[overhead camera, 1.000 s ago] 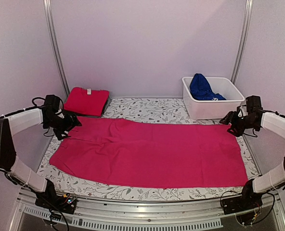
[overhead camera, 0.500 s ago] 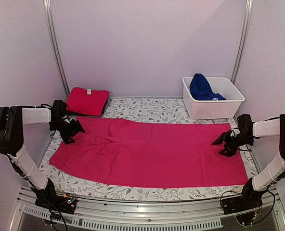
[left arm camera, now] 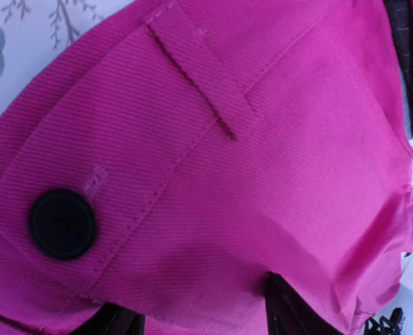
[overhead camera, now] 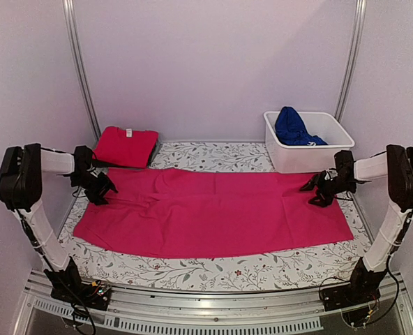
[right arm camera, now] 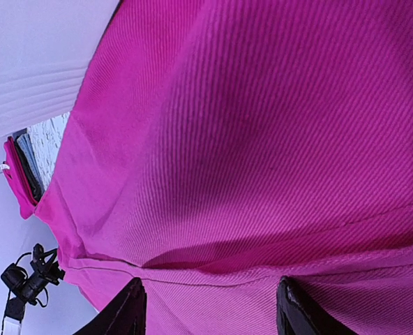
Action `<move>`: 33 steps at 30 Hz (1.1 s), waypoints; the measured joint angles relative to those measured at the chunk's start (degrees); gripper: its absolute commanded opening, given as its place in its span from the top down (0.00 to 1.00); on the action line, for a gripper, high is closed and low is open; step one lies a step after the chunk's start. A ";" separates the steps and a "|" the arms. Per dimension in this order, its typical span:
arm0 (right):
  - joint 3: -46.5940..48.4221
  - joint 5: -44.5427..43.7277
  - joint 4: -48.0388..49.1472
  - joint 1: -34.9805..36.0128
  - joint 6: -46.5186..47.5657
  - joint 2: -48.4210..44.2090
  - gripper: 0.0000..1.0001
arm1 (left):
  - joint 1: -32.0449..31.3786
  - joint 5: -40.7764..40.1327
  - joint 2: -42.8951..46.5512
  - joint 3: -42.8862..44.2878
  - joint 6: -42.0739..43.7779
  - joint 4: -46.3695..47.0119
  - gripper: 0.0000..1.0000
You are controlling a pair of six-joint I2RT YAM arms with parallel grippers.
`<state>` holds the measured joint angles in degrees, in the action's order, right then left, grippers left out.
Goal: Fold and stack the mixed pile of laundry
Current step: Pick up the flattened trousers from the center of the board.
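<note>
The magenta-pink garment (overhead camera: 213,213) lies spread flat across the table, with a black button (left arm camera: 62,223) and a belt loop at its left end. My left gripper (overhead camera: 100,192) is down on the far left corner; its fingers stand apart and cloth bulges between them (left arm camera: 203,307). My right gripper (overhead camera: 314,192) rests on the far right part of the same garment, jaws apart, with a hemmed fold lying across the gap (right arm camera: 210,293). The red tee (overhead camera: 126,145) sits folded at the back left. A royal blue garment (overhead camera: 294,127) is heaped in the tub.
A white plastic tub (overhead camera: 311,159) stands at the back right, just behind my right gripper. The floral leaf-patterned cloth (overhead camera: 213,269) covers the table and shows as a strip along the near edge. Metal posts rise at both back corners.
Both grippers have dropped onto the magenta garment. The right one swung inward. The garment's near edge and right corner have shifted toward the back. The left jaws have narrowed.
</note>
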<state>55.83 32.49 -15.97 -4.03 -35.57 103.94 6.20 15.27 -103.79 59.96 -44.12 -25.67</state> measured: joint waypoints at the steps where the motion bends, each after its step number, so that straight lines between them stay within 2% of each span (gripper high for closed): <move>1: 0.20 -0.33 -0.42 0.02 0.24 -0.02 0.36 | 0.26 0.11 -0.76 1.33 0.44 -0.35 0.33; 5: 0.79 -4.17 -5.70 -0.02 1.16 -3.80 0.35 | 0.66 -0.79 0.74 2.75 1.53 -2.56 0.13; 7: 0.70 -6.99 -9.81 -0.15 0.87 -9.20 0.36 | 0.87 -2.25 5.55 1.75 0.90 -4.22 0.06; 9: -0.15 -10.14 -13.33 -0.20 -0.44 -16.94 0.40 | 1.09 -3.85 11.87 0.17 0.04 -6.23 0.03; 13: -3.15 -17.27 -21.77 -0.61 -6.32 -31.21 0.39 | 1.33 -6.51 25.07 -5.33 -3.96 -10.38 0.03; 15: -4.74 -20.35 -26.36 -1.36 -9.70 -33.42 0.38 | 1.40 -7.28 28.76 -8.72 -7.17 -13.20 0.04; 20: -10.54 -23.67 -31.52 -5.75 -15.41 -30.77 0.43 | 1.51 -8.74 29.59 -13.68 -14.21 -20.31 0.08; 24: -12.41 -25.05 -33.11 -10.45 -16.81 -28.57 0.48 | 2.19 -9.97 29.66 -14.01 -17.81 -23.15 0.12; 28: -12.79 -26.10 -32.50 -11.96 -16.90 -25.86 0.48 | 5.88 -10.16 29.94 -16.06 -19.65 -23.54 0.18; 33: -15.37 -26.62 -32.65 -12.94 -17.25 -24.09 0.49 | 10.78 -9.94 30.49 -19.37 -20.06 -24.76 0.21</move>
<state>40.47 5.87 -48.62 -16.97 -52.82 79.85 16.97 5.32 -73.30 40.60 -64.18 -50.43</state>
